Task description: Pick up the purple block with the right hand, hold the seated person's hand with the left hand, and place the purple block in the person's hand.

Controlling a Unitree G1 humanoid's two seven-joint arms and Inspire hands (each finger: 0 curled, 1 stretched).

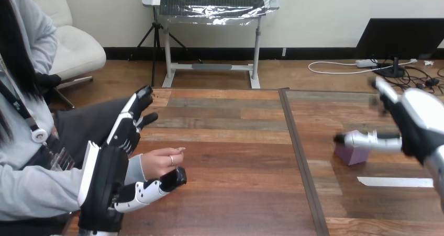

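Head view. The left hand (104,181) is seen at 8 o'clock, raised from the bottom edge with its white-shelled back turned to the left. Its fingers (128,122) are held nearly straight, directed toward 1 o'clock. Its thumb (149,190) is extended toward 3 o'clock. The person's hand (162,163) is placed between them, loosely curled, directly above the thumb and just beside the palm. No curl of the robot's fingers round it is seen, and contact with the thumb cannot be told.

The right hand (424,121) is shown at 3 o'clock, blurred and spread. One digit is stretched toward 9 o'clock across the top of the purple block (351,155); the others are lifted toward 11 o'clock. The block is set on the table (235,194), right of its dark seam. A strip of white tape (395,181) is laid near it at 5 o'clock.
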